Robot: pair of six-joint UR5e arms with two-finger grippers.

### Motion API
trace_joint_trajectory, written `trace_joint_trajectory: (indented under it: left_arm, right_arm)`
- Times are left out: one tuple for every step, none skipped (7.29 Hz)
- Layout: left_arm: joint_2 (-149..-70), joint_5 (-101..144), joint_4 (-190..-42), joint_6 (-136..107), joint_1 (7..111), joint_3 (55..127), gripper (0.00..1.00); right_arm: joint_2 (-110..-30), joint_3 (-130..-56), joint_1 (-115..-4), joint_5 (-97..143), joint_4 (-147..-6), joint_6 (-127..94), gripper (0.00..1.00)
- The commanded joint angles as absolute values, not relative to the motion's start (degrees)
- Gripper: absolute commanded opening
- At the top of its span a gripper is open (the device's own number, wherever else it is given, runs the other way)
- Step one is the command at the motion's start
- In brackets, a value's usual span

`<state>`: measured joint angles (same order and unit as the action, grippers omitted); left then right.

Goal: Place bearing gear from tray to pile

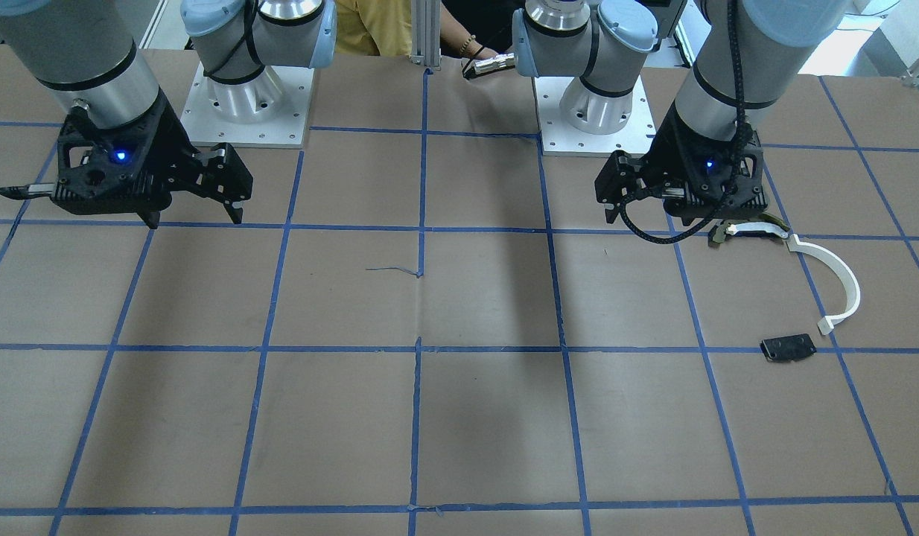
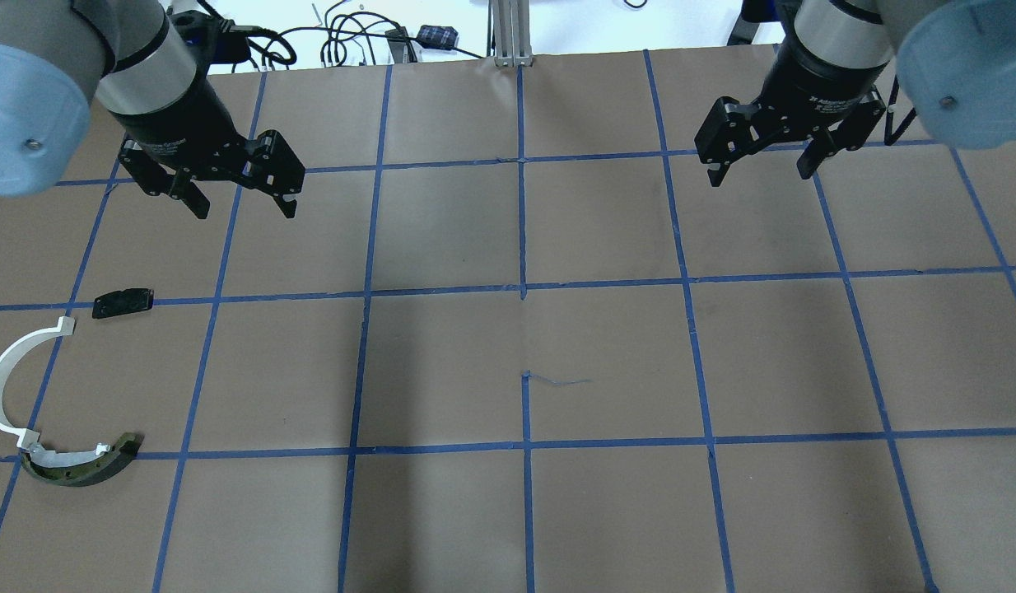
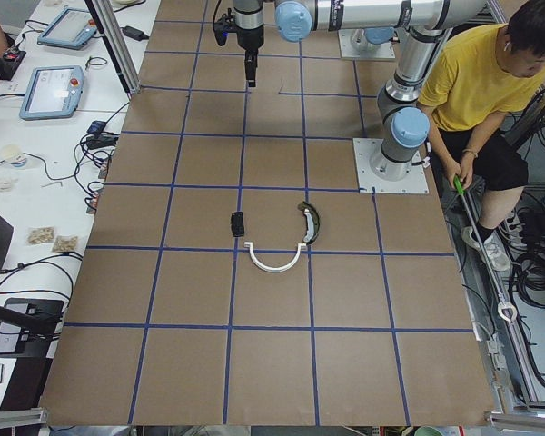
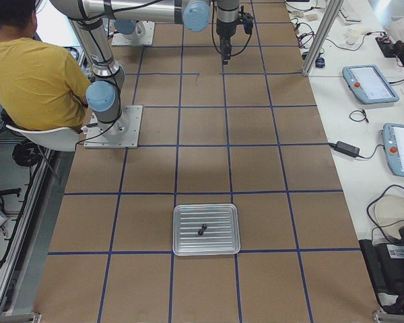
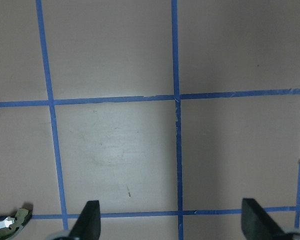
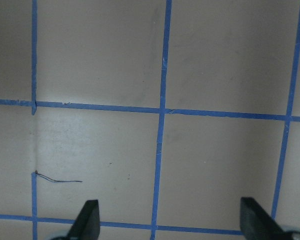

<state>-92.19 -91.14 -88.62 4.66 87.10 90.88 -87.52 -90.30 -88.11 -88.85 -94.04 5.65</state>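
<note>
The silver tray (image 4: pixel 182 232) shows only in the exterior right view, near the camera, with two small dark parts (image 4: pixel 202 229) in it. The pile lies on the robot's left: a white arc strip (image 2: pixel 6 387), a dark curved piece (image 2: pixel 84 465) and a black plate (image 2: pixel 123 302). It also shows in the front-facing view as arc (image 1: pixel 839 279), curved piece (image 1: pixel 750 229) and plate (image 1: pixel 787 347). My left gripper (image 2: pixel 236 193) is open and empty, high above the table beside the pile. My right gripper (image 2: pixel 759 169) is open and empty, far from the tray.
Brown paper with a blue tape grid (image 2: pixel 523 288) covers the table. A person in a yellow shirt (image 3: pixel 477 82) sits behind the robot bases. Tablets and cables (image 4: pixel 370 84) lie on the side bench. The curved piece's tip (image 5: pixel 10 222) shows in the left wrist view.
</note>
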Motion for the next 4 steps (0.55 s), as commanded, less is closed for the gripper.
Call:
trace_joint_trajectory:
  left_arm:
    - [-92.2, -91.14, -88.68, 4.66, 87.1, 90.97, 1.0]
    - [-92.2, -91.14, -88.68, 4.66, 87.1, 90.88, 1.0]
    - [-92.2, -91.14, -88.68, 4.75, 87.1, 90.88, 1.0]
    - [-92.28, -91.14, -88.68, 4.66, 87.1, 90.88, 1.0]
  right_arm:
    - [-87.71, -90.7, -87.46, -90.61, -93.96, 5.45, 1.0]
    - [-87.54, -90.79, -86.32, -91.22, -94.39, 7.36, 1.0]
    - [-87.19, -90.97, -80.39, -93.58, -94.66, 15.74, 1.0]
    - [-86.49, -91.31, -72.41, -93.69, -95.09, 27.83, 1.0]
